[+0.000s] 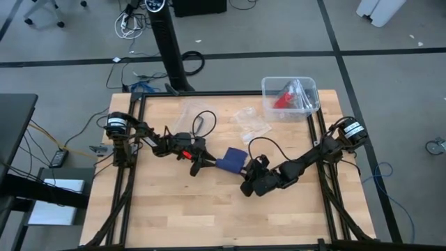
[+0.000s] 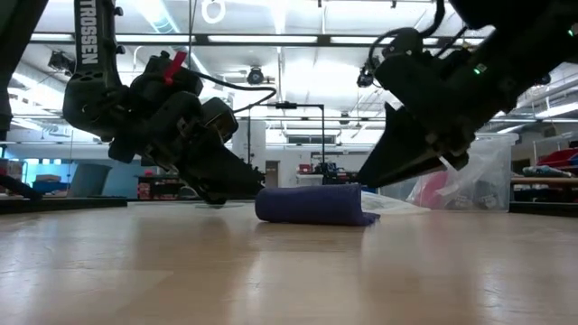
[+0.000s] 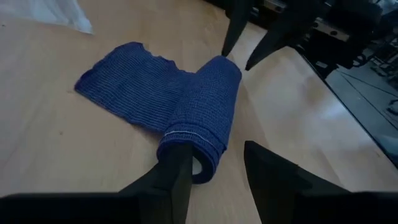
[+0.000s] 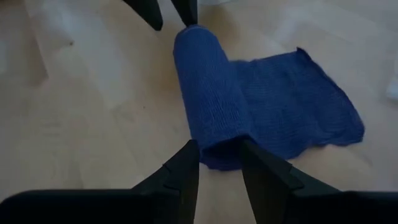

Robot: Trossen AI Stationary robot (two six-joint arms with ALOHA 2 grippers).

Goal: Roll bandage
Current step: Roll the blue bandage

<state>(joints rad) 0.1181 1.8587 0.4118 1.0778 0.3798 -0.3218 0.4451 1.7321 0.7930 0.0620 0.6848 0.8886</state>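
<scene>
The navy-blue bandage (image 1: 231, 162) lies at the table's middle, mostly wound into a roll (image 3: 205, 106). Its loose tail (image 3: 127, 81) lies flat on the wood toward the far edge. My left gripper (image 1: 202, 165) is open at the roll's left end (image 3: 198, 163). My right gripper (image 1: 245, 169) is at the roll's right end (image 4: 221, 149), with a finger on either side of it. Both also show in the low view, the roll (image 2: 312, 204) lying on the table between them. My left gripper touches the roll's left end (image 3: 186, 146) with one fingertip (image 3: 177, 174); the other finger (image 3: 270, 180) stands apart on bare wood. The fingers come low from the table's left, along the roll. Whether the fingertip is inside the roll's hollow is hidden by the finger. My right gripper has the roll's right end (image 4: 221, 140) between its two part-open fingers (image 4: 186, 168), which come slanting down from the table's right, along the roll. The roll rests on the table.
A clear plastic box (image 1: 306, 90) with a red item stands at the far right corner. Clear plastic bags (image 1: 189, 111) (image 1: 251, 122) lie on the far half, behind the bandage. The near half of the table is bare wood.
</scene>
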